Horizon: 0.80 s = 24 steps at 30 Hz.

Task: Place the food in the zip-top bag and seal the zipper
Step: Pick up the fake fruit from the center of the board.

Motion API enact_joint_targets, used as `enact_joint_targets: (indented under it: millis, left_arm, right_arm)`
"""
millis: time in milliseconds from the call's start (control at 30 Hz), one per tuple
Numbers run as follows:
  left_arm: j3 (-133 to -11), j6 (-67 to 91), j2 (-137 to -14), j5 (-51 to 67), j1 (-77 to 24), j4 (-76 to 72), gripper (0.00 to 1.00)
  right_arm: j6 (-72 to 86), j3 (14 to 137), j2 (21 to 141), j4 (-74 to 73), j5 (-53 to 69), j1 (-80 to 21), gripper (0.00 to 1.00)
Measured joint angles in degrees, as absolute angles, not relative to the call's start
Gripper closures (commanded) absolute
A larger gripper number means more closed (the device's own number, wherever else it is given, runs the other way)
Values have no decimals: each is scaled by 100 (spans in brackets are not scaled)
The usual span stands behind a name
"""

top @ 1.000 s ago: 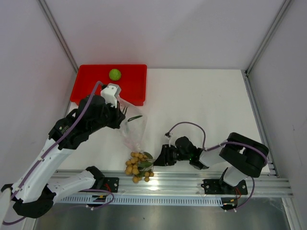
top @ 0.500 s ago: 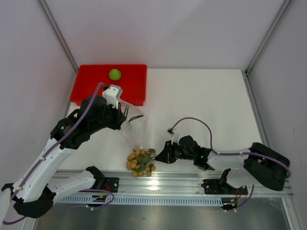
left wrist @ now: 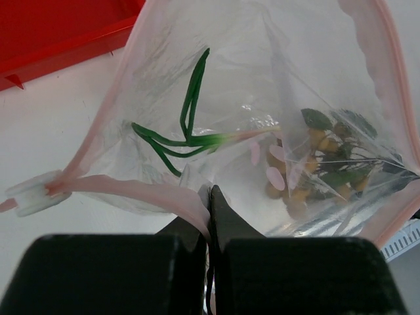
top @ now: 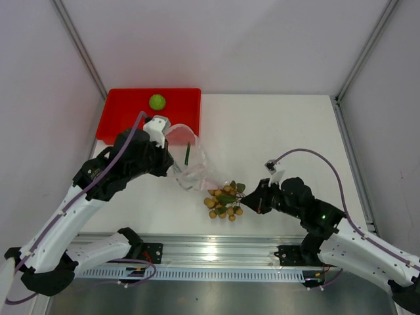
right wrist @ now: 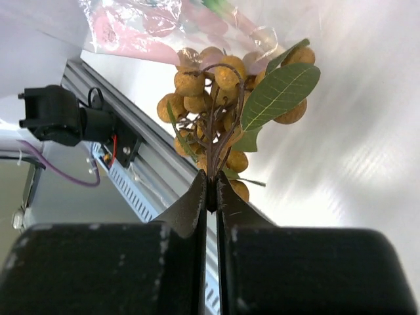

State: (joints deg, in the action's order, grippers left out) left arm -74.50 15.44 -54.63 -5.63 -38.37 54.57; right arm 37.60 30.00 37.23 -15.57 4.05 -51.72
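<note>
On the white worktop (top: 282, 138), with the red tray (top: 121, 115) at its far left corner, the clear bag (top: 193, 167) was held with its mouth gaping by the left tool (left wrist: 209, 191), whose fingers were pressed together on the near lip. The bunch of tan fruits (top: 224, 200) was outside the bag, just beside its closed end, pinched by its stems in the right tool (right wrist: 209, 190). The green sprig (left wrist: 187, 131) lay inside the bag, and the lime (top: 157, 102) sat in the tray. To do this step well, the right arm would likely need to carry the bunch round to the mouth and feed it in fruit-first, keeping the leaves off the pinkish zipper (left wrist: 387, 79) so nothing fouled the seal.
</note>
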Motion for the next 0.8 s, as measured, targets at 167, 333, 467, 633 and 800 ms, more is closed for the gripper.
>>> enact_joint_targets:
  millis: [167,333,467,633,800]
  left_arm:
    - [-7566,1551,-5688,-762,-3828,5459,99]
    - [-7885,1649,-5817,-941,-3732,5345,99]
    - [-8490,1865,-5817,-880,-3629,5098,99]
    - [-9439,2045,-5927,-368,-3603,4727,99]
    - [-9028,2056,-5872,395,-3599,4442,99]
  right_arm:
    - [3603,3538,3660,-2526,679,-5194,100]
    - [3612,3581,3546,-3221,799,-5365,100]
    - [3728,3553,3548,-3509,779,-5406,100]
    - [3894,3566,3592,-3614,537,-5531,100]
    - [3800,4521,3653,-4099,119,-5561,100]
